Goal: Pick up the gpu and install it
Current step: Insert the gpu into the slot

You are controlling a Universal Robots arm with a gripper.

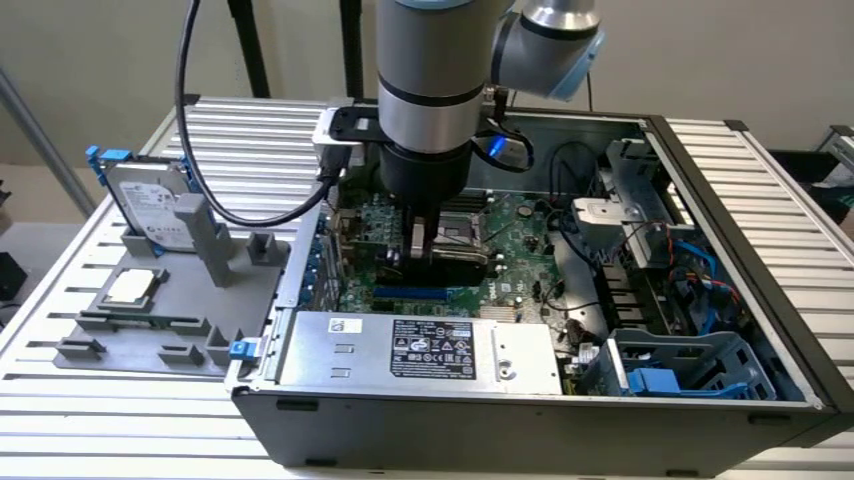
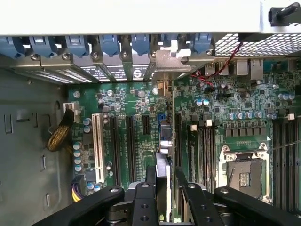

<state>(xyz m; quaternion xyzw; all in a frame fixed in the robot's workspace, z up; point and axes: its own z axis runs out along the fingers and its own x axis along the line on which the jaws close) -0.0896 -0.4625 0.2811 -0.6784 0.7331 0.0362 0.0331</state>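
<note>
One gpu point(image 2: 165, 141), edge-on, pinched between gripper point(image 2: 165, 181) jaws; long axis runs straight ahead from them, bracket point(image 2: 170, 59) at far end, over motherboard point(image 2: 235, 113) slots.

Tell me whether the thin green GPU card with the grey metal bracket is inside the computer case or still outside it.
Inside. The thin green GPU card stands on edge over the large green motherboard, its grey bracket at the case's rear slots, held between the black gripper fingers. Whether fully seated: cannot tell.

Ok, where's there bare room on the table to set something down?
Bare ribbed table at the exterior view's right of the case, and along its front. Crowded: the grey fixture tray, and inside the case around the tool.
</note>
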